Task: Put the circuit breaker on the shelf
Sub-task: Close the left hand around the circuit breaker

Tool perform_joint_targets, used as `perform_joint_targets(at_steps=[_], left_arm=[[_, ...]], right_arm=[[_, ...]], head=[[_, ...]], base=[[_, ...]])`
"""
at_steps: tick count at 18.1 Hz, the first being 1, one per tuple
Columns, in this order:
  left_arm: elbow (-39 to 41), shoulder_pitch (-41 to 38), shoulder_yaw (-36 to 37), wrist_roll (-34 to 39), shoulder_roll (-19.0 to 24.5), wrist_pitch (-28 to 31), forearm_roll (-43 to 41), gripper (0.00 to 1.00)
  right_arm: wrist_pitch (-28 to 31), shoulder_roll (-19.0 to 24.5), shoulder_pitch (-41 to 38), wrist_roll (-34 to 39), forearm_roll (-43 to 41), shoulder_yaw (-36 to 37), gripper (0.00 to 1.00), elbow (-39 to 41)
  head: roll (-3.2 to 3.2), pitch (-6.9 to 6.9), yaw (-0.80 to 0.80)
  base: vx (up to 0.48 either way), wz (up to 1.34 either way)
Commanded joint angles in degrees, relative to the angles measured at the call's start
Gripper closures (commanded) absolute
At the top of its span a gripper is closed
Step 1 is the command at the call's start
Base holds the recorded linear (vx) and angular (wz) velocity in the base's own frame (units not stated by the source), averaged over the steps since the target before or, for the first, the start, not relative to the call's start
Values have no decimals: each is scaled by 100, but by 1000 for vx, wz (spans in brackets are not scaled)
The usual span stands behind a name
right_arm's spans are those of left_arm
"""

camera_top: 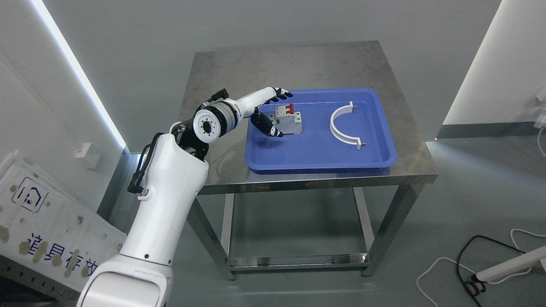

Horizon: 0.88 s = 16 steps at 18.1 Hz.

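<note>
Fingers (266,127) spread beside circuit breaker (288,120) — grey-white, red switches, in blue tray (320,160)

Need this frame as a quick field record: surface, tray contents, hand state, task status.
surface: steel table
tray: blue tray on the table
tray contents: circuit breaker with red switch, left part; white half-ring clamp, right part
left hand: open, fingers spread around the breaker's left side, not closed on it
right hand: not in view
task status: breaker not yet lifted; no shelf target visible apart from the table's lower rail
floor: cables at lower right
</note>
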<state>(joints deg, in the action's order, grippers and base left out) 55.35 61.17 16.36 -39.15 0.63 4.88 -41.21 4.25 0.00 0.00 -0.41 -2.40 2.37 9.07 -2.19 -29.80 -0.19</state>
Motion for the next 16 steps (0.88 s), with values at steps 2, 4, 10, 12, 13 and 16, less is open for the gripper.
perform_joint_targets(at_steps=[2,4,10,12,13,16], left_arm=[[-903,115,570,22,37,-31,-106,27],[-903,115,492,83,37,-57,-97,34],[-877,106,149,224,37,-488,-89,62],[-859,97,9,233,37,-672,-62,74],[-859,89,-88,250,37,-786,-71,82],[-850,71,-448,268,37,-1006,-54,94]], right_arm=[[-152,-100,-97,24,3,0,0,-2],[-152,-100,-97,24,3,0,0,-2],[-152,-100,-97,24,3,0,0,7],[-152,-100,-97,24,3,0,0,-2],[-152,-100,-97,24,-6,0,0,-2],[-152,-100,-97,24,3,0,0,-2]], head=[[0,0,0],[0,0,0],[0,0,0],[0,0,0],[0,0,0],[0,0,0]], base=[[20,-8],[22,-20],[31,-18],[39,-32],[39,-31],[50,-35]])
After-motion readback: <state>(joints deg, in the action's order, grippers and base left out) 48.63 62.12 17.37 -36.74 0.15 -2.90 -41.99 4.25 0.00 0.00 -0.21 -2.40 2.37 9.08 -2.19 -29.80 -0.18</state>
